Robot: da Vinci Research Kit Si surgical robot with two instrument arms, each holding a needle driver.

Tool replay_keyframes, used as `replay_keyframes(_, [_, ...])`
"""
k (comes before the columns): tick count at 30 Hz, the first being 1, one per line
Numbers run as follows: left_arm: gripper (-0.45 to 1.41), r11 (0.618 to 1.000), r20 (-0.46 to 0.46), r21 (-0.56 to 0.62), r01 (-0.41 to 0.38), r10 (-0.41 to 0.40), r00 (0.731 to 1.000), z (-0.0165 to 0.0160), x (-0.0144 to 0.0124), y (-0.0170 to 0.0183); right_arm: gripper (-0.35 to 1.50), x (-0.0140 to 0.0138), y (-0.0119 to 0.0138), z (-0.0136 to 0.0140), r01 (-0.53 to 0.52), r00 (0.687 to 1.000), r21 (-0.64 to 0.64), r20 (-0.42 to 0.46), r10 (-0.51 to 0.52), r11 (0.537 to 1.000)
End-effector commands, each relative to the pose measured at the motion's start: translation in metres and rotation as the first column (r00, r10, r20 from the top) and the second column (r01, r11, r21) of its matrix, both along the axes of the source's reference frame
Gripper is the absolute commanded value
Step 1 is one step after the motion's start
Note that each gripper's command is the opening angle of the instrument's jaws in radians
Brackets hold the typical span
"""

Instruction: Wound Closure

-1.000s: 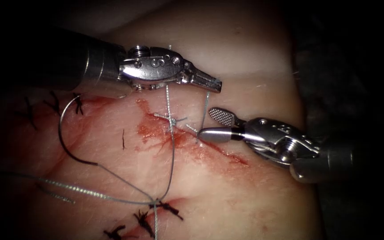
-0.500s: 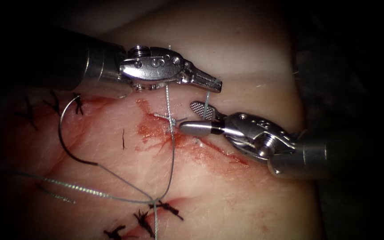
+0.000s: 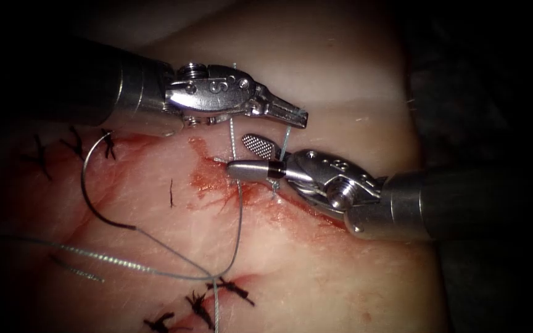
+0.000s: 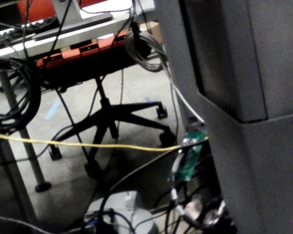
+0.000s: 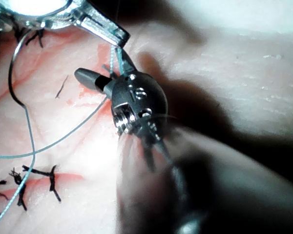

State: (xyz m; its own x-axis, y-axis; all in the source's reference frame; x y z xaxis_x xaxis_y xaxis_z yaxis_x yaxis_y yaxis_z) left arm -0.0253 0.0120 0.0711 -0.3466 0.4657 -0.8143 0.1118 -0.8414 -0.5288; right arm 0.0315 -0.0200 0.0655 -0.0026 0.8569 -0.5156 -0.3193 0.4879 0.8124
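My left pincer [image 3: 300, 118] is clenched on a thread [image 3: 285, 140] end rising from the cut. My right pincer [image 3: 245, 155] gapes around that strand. The needle [image 3: 91, 197] lies free on the tissue [image 3: 340, 283], well left; its tip is hard to make out.

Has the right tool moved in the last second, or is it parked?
Yes. The right tool, jaws open, has slid left along the cut toward the knot, its jaws now straddling the thread held by the left tool.
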Motion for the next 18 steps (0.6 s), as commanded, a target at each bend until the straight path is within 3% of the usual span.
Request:
replay_keyframes(1, [-0.45, 1.000, 0.000, 0.000, 0.000, 0.000, 1.000, 0.0005, -0.0005, -0.0001, 1.43, 0.0009, -0.0004, 0.0003, 0.002, 1.000, -0.001, -0.002, -0.002, 1.000])
replay_keyframes(4, [-0.45, 1.000, 0.000, 0.000, 0.001, -0.001, 1.000, 0.0005, -0.0005, -0.0001, 1.28, 0.0009, -0.0005, 0.0003, 0.005, 1.000, -0.003, -0.003, -0.005, 1.000])
replay_keyframes(14, [-0.45, 1.000, 0.000, 0.000, 0.001, -0.001, 1.000, 0.0005, -0.0005, -0.0001, 1.16, 0.0012, -0.0011, 0.0004, 0.020, 1.000, -0.004, -0.006, -0.020, 1.000])
replay_keyframes(18, [-0.45, 1.000, 0.000, 0.001, 0.001, -0.001, 1.000, 0.0005, -0.0005, -0.0001, 0.61, 0.0012, -0.0010, 0.0004, 0.013, 1.000, 0.024, -0.011, -0.013, 1.000])
